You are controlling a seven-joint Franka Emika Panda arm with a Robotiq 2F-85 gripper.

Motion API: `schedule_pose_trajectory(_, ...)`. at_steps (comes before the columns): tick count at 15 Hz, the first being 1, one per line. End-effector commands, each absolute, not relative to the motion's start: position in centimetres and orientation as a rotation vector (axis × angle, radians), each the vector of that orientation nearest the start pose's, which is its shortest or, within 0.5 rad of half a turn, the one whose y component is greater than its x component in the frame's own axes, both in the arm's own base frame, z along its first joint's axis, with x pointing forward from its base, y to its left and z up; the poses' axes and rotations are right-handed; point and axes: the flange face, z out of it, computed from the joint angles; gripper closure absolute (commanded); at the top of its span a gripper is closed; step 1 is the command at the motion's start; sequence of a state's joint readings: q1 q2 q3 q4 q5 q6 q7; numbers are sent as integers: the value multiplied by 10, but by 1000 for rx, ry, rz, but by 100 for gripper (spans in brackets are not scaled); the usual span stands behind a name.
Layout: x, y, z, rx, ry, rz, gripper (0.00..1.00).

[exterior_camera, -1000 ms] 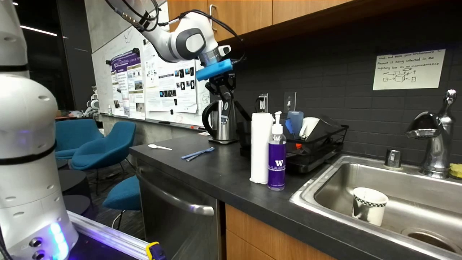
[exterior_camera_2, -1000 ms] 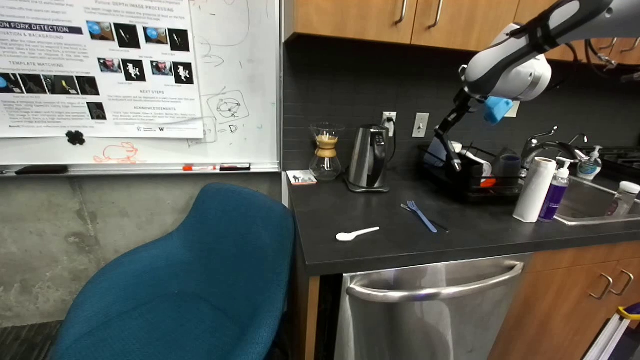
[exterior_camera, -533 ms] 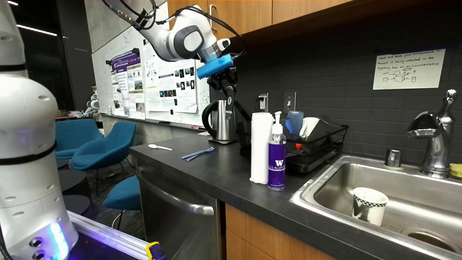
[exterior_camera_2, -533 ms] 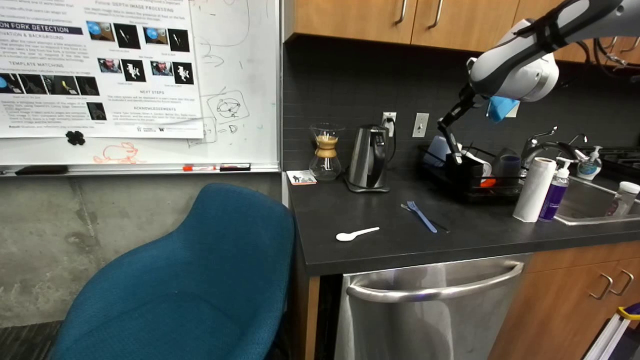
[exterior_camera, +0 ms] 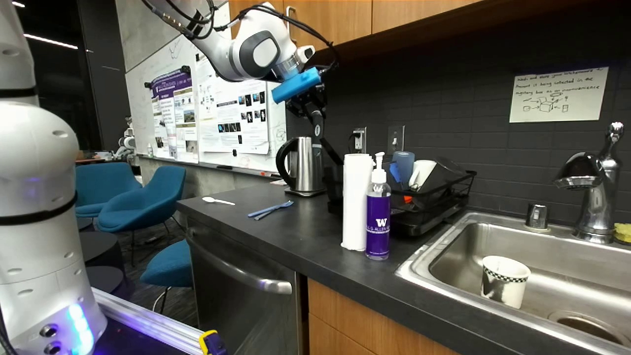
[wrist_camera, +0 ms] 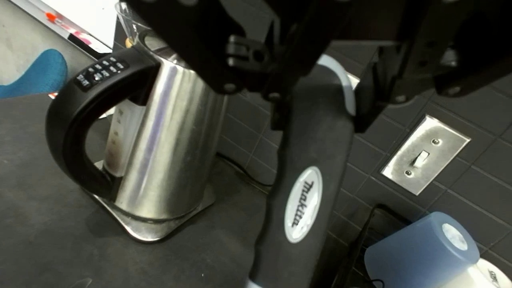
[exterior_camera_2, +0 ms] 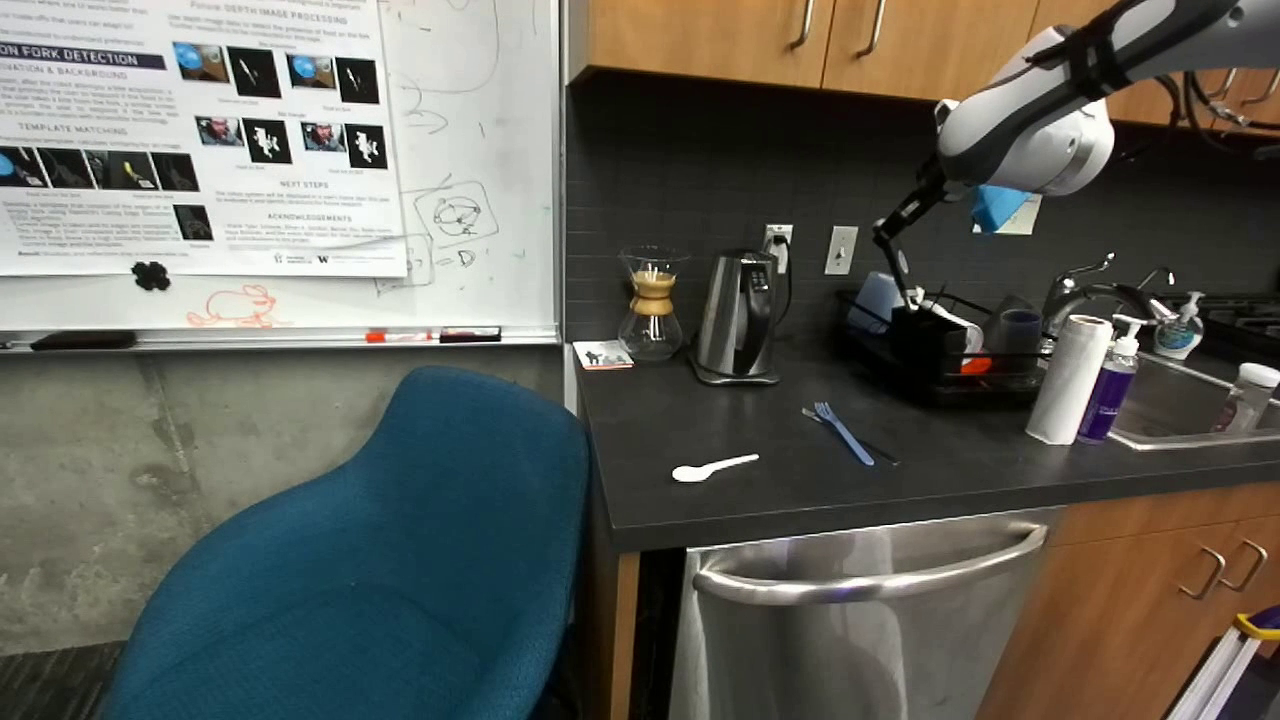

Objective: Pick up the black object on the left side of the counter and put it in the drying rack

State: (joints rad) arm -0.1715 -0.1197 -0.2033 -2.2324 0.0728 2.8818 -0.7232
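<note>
My gripper [wrist_camera: 320, 116] is shut on the black object [wrist_camera: 316, 140], a thick black handle with grey trim and a white oval label. Its far end runs out of the bottom of the wrist view. In both exterior views the gripper [exterior_camera: 316, 112] [exterior_camera_2: 882, 236] is raised in the air, with the black object [exterior_camera: 318, 129] [exterior_camera_2: 899, 262] hanging down from it. The black drying rack [exterior_camera_2: 985, 392] stands on the dark counter [exterior_camera_2: 740, 420] below; it also shows in an exterior view [exterior_camera: 431, 219]. The object's lower end is hard to tell against the dark rack and wall.
A steel kettle [exterior_camera_2: 738, 320] stands beside the rack. A white paper roll [exterior_camera: 356, 207] and purple bottle [exterior_camera: 378, 217] stand before it. A blue fork [exterior_camera_2: 845, 434], a thin dark utensil, and a white spoon [exterior_camera_2: 712, 468] lie on the counter. The sink [exterior_camera: 419, 261] is beyond.
My gripper has risen and, in an exterior view, shifted slightly right, carrying the black object up with it. The object's hanging angle has turned slightly. Things on the counter have not moved.
</note>
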Motion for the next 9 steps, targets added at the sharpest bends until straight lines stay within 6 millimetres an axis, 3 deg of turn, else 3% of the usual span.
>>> schedule_pose_trajectory(1,520,-219,523,-3245,-475,-1250,82)
schedule_pose_trajectory(9,527,-250,519,-3285,-432,-1331,82)
